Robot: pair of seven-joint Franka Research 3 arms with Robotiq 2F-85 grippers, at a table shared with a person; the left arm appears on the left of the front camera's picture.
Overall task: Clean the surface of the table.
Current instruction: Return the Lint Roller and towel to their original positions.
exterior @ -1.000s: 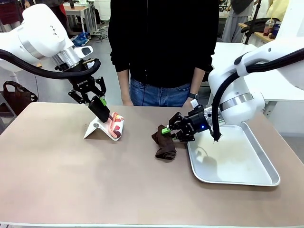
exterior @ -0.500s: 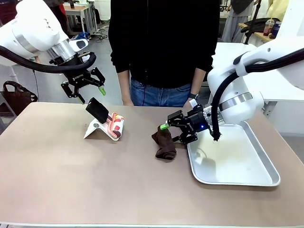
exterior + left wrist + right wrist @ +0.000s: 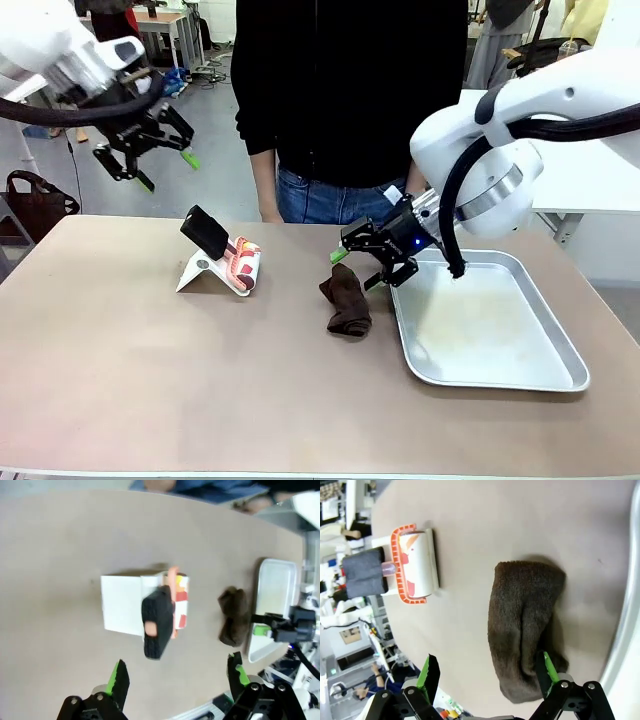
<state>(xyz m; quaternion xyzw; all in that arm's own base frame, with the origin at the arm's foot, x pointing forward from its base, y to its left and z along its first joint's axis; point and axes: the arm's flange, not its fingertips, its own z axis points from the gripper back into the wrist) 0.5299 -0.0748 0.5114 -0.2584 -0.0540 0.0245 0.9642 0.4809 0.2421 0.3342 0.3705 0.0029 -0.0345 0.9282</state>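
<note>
right end effector (image 3: 357,266) held wide above crumpled dark-brown cloth (image 3: 347,299) | left end effector (image 3: 146,153) wide, raised | cloth best pinched mid-fold on taupe-brown worktop (image 3: 200,370)

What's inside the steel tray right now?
Nothing I can see: the tray shows bare metal. The right gripper hangs open over its far-left corner, hiding a sliver.

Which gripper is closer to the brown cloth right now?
The right gripper, open just above the brown cloth beside the tray; the left gripper hangs high, far left.
</note>
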